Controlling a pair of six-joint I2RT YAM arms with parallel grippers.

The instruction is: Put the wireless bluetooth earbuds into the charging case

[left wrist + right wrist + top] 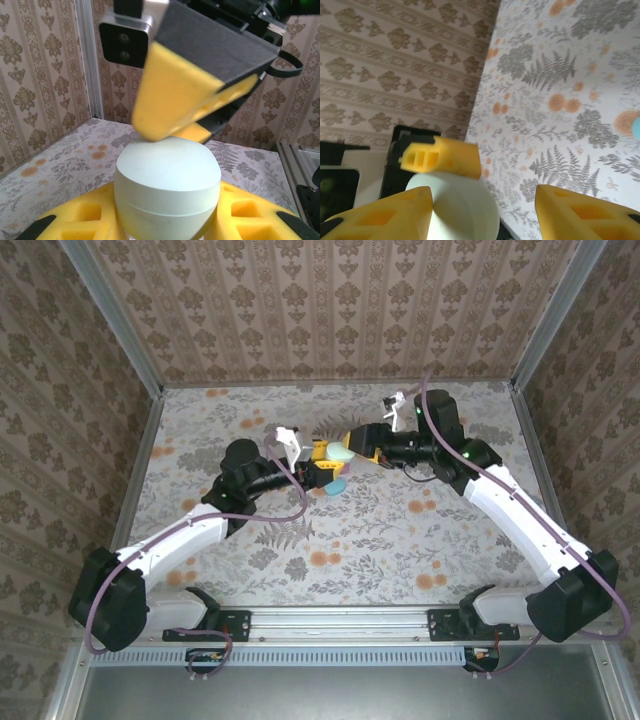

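Note:
The mint-green charging case (167, 185) is clamped between the yellow fingers (75, 225) of my left gripper (167, 222), with its lid seam closed. From above, the case (341, 451) sits mid-table between both grippers. My right gripper (482, 215) is partly open. One of its fingers (380, 215) rests against the case (462, 210), and the other (585, 215) stands well clear. That right finger (175, 100) touches the case's top in the left wrist view. A small pale blue rounded piece (335, 486) lies on the mat just below the grippers; I cannot tell if it is an earbud.
The floral mat (400, 530) covers the table, with patterned walls on three sides and metal rails (135, 480) along the edges. The arms converge at the middle, left gripper (315, 468) facing right gripper (358, 445). A blue shape (636, 126) shows at the right wrist view's edge.

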